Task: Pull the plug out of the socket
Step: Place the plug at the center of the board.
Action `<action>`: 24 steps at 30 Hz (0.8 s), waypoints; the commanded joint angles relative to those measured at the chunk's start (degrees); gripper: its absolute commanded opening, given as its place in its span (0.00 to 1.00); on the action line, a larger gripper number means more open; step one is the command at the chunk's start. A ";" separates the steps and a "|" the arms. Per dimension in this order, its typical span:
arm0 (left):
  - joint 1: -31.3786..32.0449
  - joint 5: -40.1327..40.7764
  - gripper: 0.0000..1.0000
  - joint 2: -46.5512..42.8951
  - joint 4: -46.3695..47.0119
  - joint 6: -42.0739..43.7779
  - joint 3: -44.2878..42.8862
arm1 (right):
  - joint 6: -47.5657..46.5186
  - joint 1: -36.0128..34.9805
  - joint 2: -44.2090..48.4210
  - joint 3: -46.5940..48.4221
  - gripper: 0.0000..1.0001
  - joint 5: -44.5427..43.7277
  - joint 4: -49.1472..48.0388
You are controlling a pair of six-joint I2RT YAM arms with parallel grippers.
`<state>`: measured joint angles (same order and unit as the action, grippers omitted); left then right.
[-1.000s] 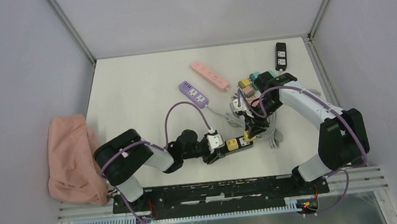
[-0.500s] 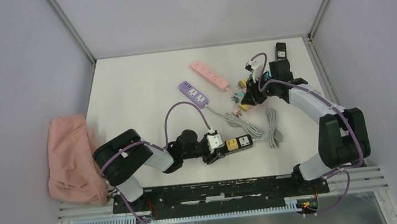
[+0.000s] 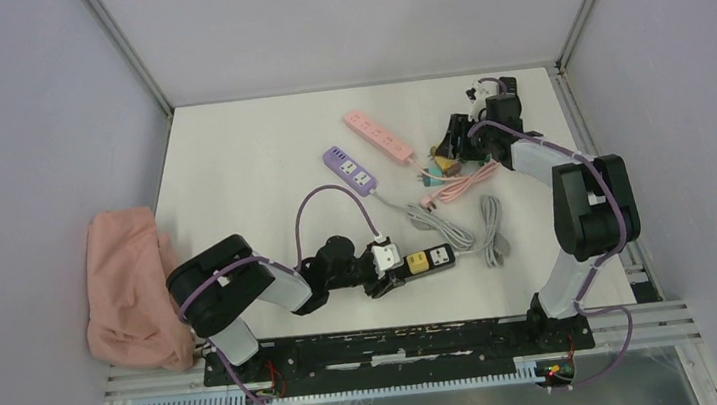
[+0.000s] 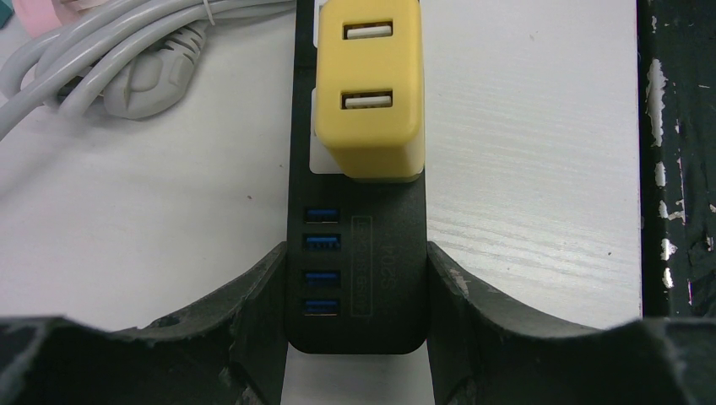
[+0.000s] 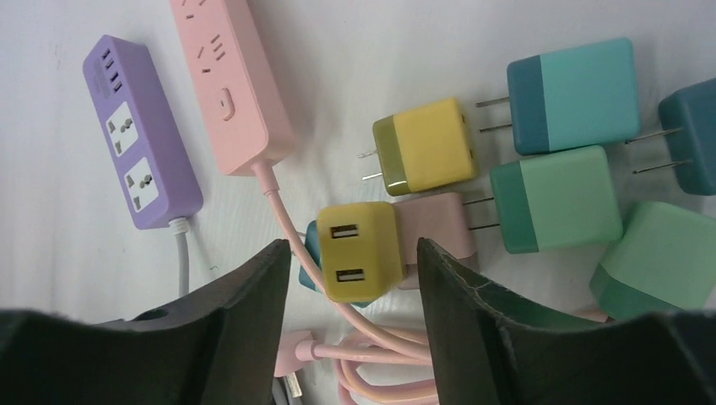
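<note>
Lower centre of the overhead view, left fingers (image 4: 473, 312) clamp the black power strip (image 4: 371, 253), yellow plug (image 4: 367, 84) seated in it; upper right, right fingers (image 5: 253, 312) hang parted around a loose plug (image 5: 359, 261), and next must grip the seated one

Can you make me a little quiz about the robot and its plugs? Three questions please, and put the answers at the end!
1. True or false: the yellow plug is already pulled out of the black power strip.
2. Pick one. What is the left claw squeezing? A) a banana B) the black power strip C) a spoon
3. Count them: how many blue USB ports can you see on the black power strip?

Key
1. False. The yellow plug sits in the strip.
2. B. The claw presses on both sides of the strip.
3. Four.
</note>
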<state>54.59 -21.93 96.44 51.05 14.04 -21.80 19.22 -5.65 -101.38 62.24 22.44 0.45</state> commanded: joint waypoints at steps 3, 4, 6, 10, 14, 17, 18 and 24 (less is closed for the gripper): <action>-0.25 0.73 0.03 -0.73 1.52 0.53 0.45 | -1.36 3.18 4.04 3.12 0.67 3.11 -2.83; -0.25 0.67 0.03 -0.63 1.51 0.51 0.40 | -3.13 3.95 5.39 3.08 0.67 3.44 -1.97; -0.24 0.54 0.03 -0.45 1.47 0.49 0.23 | -8.48 5.03 8.50 2.91 0.67 5.65 0.43; -0.22 0.19 0.03 -0.18 0.76 0.63 -0.29 | -27.10 5.69 14.61 1.37 0.66 21.97 10.35; -0.20 -0.12 0.03 -0.20 0.37 0.81 -0.52 | -44.17 5.65 17.83 -0.66 0.62 44.03 21.27; -0.20 -0.18 0.03 -0.20 0.04 0.81 -0.60 | -65.03 4.34 19.45 -0.73 0.62 53.34 36.63; -0.20 -0.17 0.03 -0.18 0.02 0.89 -0.64 | -72.55 3.81 19.62 0.07 0.67 53.71 42.75; -0.20 -0.30 0.03 0.08 -0.54 0.91 -1.12 | -101.98 -2.24 17.16 4.15 0.75 49.13 67.19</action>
<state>54.59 -21.98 96.44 51.00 14.04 -21.82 -55.99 -4.60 -83.11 62.76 67.99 47.13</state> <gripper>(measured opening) 0.587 0.742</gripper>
